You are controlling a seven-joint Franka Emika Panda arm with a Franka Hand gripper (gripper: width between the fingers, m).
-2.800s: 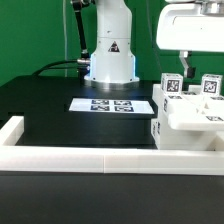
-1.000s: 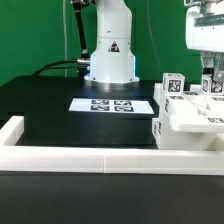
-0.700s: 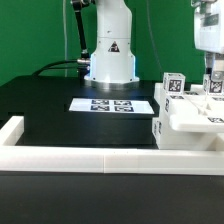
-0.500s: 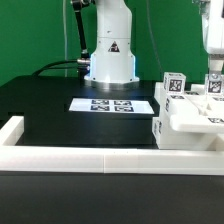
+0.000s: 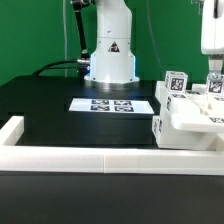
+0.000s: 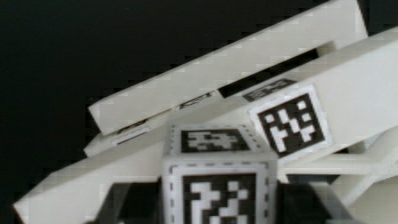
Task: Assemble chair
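The chair is a cluster of blocky white pieces at the exterior view's right, with a tagged post standing on it. My gripper hangs over the cluster's far right, half cut off by the frame edge. It is shut on a second white tagged post. In the wrist view this tagged post fills the gap of the gripper, with a dark finger on either side. Beyond it lie a white slab and another tagged block.
The marker board lies flat on the black table in front of the robot base. A long low white border rail runs along the near edge and turns up at the exterior view's left.
The gripper has turned in place at the exterior view's right edge. It has closed on the second post. The other chair pieces have shifted slightly to the exterior view's right.
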